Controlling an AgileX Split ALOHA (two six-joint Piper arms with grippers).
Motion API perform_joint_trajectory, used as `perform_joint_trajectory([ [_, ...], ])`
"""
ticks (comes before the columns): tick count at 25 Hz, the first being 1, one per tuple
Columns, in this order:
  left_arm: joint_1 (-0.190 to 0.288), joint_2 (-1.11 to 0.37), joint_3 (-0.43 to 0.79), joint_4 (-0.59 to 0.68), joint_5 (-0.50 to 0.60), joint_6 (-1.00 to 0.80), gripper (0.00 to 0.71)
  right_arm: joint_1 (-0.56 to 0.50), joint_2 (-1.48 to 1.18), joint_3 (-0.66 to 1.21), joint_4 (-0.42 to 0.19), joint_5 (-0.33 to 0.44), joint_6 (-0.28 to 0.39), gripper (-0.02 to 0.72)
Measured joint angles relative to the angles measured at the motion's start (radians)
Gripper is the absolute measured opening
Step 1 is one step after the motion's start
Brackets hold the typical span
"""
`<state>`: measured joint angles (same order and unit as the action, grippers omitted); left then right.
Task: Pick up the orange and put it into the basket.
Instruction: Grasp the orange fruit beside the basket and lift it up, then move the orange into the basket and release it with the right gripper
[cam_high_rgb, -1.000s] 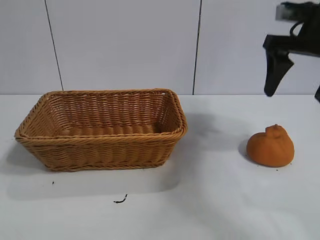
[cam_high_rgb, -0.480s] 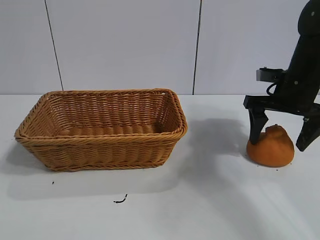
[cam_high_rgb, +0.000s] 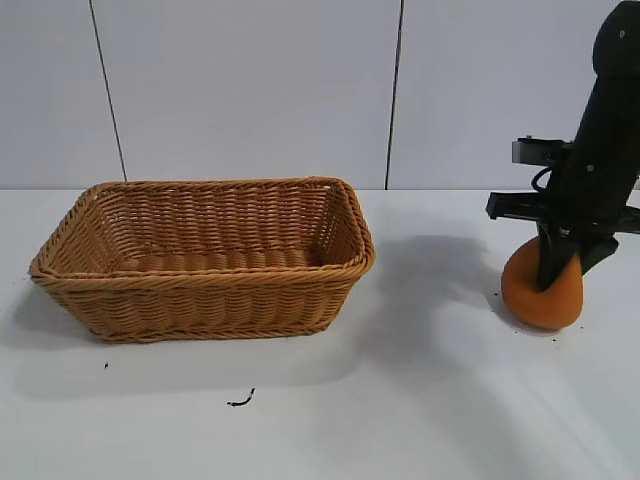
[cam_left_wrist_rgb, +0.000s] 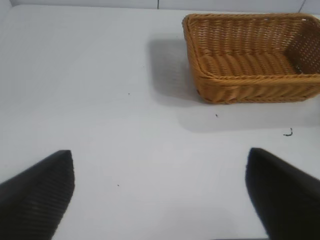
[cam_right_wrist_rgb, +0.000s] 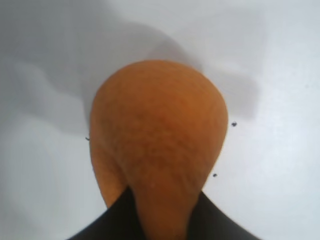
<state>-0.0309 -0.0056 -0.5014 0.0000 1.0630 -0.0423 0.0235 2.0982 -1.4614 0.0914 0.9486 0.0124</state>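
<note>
Exterior: right gripper (cam_high_rgb: 560, 272) down at table's right side, jaws pinching the orange (cam_high_rgb: 541, 290), well apart from the basket (cam_high_rgb: 205, 300) at left. Left wrist: left gripper (cam_left_wrist_rgb: 160, 195) spread over bare table (cam_left_wrist_rgb: 100, 100), basket far off. Right wrist: orange (cam_right_wrist_rgb: 157, 150) squeezed between the fingers (cam_right_wrist_rgb: 107, 225).

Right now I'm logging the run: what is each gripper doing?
Left gripper: open, holding nothing.
Right gripper: closed on the orange, on the table.
</note>
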Motion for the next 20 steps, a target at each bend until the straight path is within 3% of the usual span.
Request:
perform_joint_trajectory([
  [11,0.000,0.000,0.000,0.000,0.000,0.000,0.666,0.000,-0.107,-0.338,0.015,0.213,-0.002,0.049],
  [15,0.000,0.000,0.000,0.000,0.002,0.000,0.666,0.018,-0.107,-0.420,0.036,0.244,-0.003,0.049],
  [20,0.000,0.000,0.000,0.000,0.001,0.000,0.666,0.126,-0.107,-0.454,0.030,0.246,-0.003,0.049],
])
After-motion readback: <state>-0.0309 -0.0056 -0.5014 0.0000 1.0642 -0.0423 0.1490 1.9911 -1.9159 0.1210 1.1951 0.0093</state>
